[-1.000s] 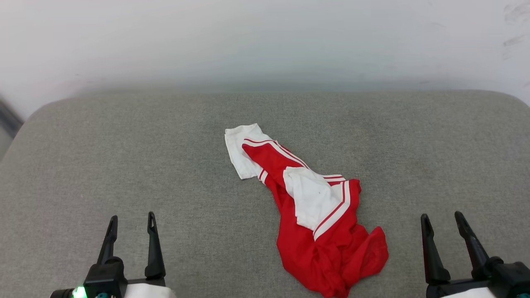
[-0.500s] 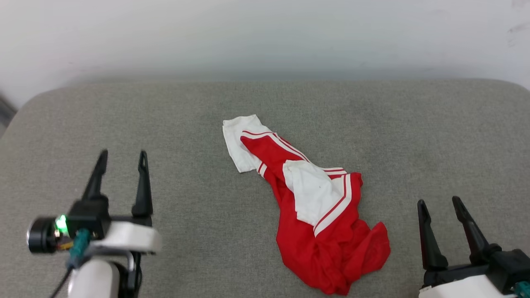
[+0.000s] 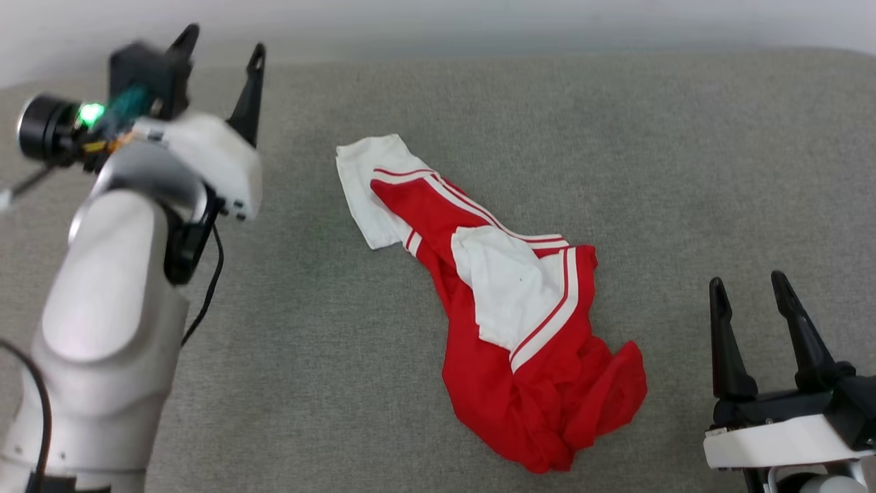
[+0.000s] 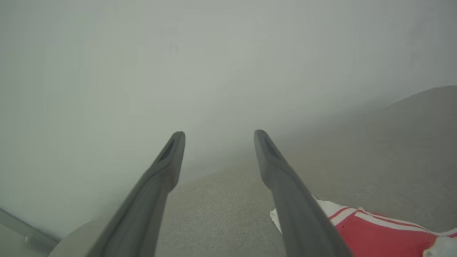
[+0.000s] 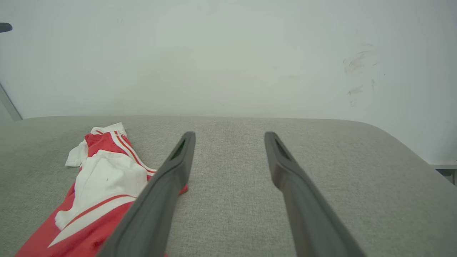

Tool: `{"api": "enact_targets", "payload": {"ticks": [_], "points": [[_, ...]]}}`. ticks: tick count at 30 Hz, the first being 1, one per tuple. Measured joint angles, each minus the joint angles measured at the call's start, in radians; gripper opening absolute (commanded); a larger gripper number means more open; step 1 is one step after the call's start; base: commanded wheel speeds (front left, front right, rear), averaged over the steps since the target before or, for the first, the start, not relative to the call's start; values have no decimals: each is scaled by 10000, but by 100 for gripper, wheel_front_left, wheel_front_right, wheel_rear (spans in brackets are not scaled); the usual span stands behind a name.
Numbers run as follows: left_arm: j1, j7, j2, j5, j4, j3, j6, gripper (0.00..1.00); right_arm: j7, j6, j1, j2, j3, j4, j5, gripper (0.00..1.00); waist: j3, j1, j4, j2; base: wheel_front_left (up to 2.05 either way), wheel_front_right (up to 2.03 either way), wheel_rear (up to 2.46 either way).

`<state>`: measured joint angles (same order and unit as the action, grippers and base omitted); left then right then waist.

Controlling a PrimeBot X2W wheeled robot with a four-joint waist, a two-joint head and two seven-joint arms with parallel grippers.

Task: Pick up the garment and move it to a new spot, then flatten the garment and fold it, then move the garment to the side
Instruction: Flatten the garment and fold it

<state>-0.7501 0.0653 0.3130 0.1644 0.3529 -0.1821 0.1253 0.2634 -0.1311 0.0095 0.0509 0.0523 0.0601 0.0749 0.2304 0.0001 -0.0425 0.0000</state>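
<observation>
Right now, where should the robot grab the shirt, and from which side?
Probably the white sleeve end at the shirt's upper left, from the left, where the open left gripper is near. The white sleeve lies flat on the cushion.

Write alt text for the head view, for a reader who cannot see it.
A crumpled red T-shirt with white sleeves lies on a grey fabric surface. The left hand, open, is at upper left; the right hand, open, is at lower right.
</observation>
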Motion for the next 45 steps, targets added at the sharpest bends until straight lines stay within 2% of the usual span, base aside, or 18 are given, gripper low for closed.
{"api": "enact_targets", "payload": {"ticks": [4,10,15,18,19,26,27,28,33,36,41,45], "points": [[-1197,1918,562,1312,364,-1812,36,100,0,0,-242,0,-19,71,-38,100,457,0,-112,0,0,0,0],[-2532,5127,1791,3858,393,-4759,38,100,0,0,-654,-2,-92,203,-104,100,1171,0,-321,0,0,0,0],[-3439,7217,2500,5649,58,-6617,38,100,0,0,-900,2,-127,280,-134,100,1740,1,-517,0,0,0,0],[-3907,7942,2815,6268,-115,-7542,36,100,0,0,-1047,0,-188,314,-132,100,2078,1,-629,0,0,0,0],[-4284,8215,2947,6748,-82,-8205,38,100,0,0,-1261,2,-249,328,-107,100,2427,0,-752,0,0,0,0],[-5009,8376,3231,7231,17,-9766,35,100,0,0,-1456,0,-305,288,35,100,2964,-1,-1054,0,0,0,0],[-5105,8326,3277,7333,25,-9921,35,45,0,0,-1459,0,-311,270,36,100,2984,-1,-1079,0,0,0,0],[-5151,8163,3302,7405,58,-10038,36,0,0,0,-1464,2,-301,242,36,100,2979,-1,-1089,0,0,0,0],[-5213,7288,3256,7699,173,-10583,38,0,0,0,-1441,2,-265,107,29,100,2628,0,-997,0,0,0,0],[-5164,6652,3419,7825,-50,-10780,38,0,0,0,-1268,-2,-228,44,-40,100,2234,0,-866,0,0,0,0],[-4918,5985,4132,7990,-890,-10878,38,0,0,0,-823,0,-171,-96,-144,100,1498,0,-471,0,0,0,0],[-4253,5655,4980,8123,-1381,-10914,38,0,0,0,-603,-2,-173,-194,-230,100,970,0,-29,0,0,0,0]]}}
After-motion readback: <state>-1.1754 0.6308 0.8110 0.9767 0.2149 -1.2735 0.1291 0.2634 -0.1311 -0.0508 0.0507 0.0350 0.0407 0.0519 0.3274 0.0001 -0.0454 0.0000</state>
